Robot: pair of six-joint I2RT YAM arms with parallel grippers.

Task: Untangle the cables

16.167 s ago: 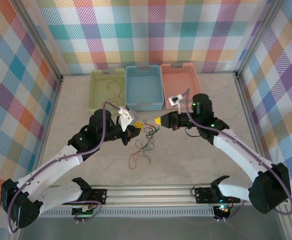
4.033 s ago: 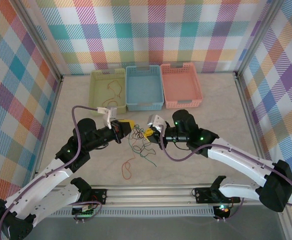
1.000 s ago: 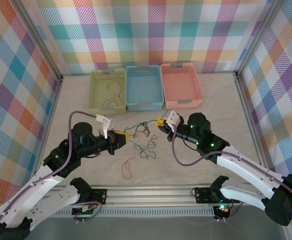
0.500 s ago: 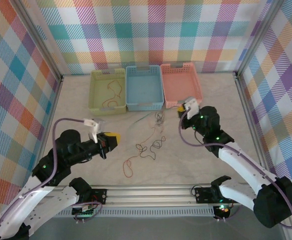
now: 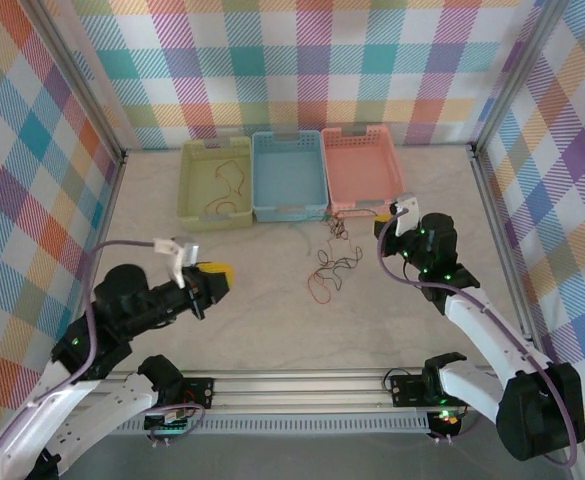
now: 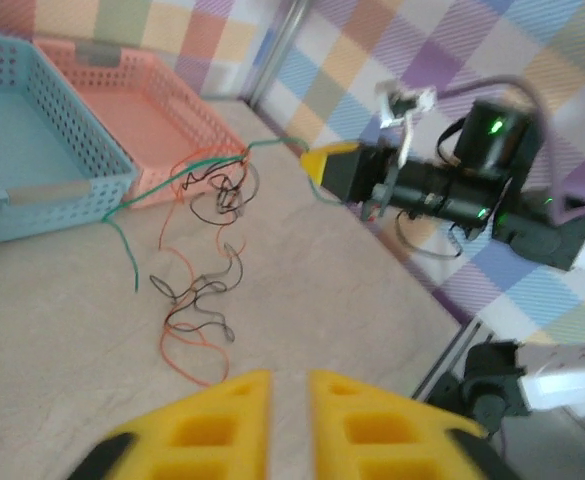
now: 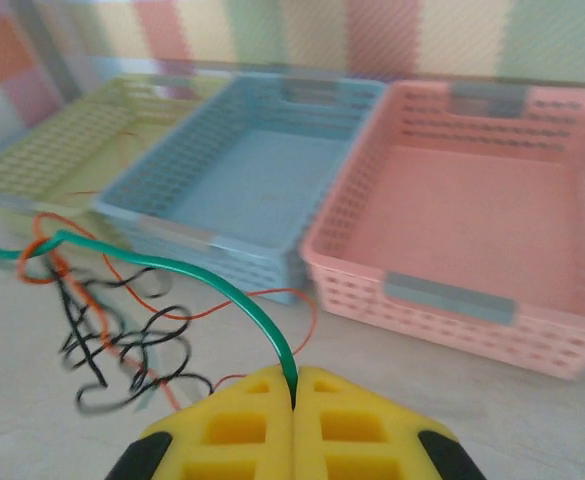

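Your right gripper (image 7: 293, 385) has pulled further to the right, and the whole tangle of cables (image 5: 332, 268) has slid with it across the tabletop (image 5: 272, 330). It now lies just in front of the blue basket (image 5: 288, 208) and the pink basket (image 5: 364, 207). Your left gripper (image 5: 222, 270) has drawn back to the left, well apart from the tangle. Its jaws stand slightly spread with nothing between them. The right jaws are pressed together, pinching the green cable (image 7: 227, 285). That cable arcs away from the tips to the orange-red and black loops resting on the tabletop.
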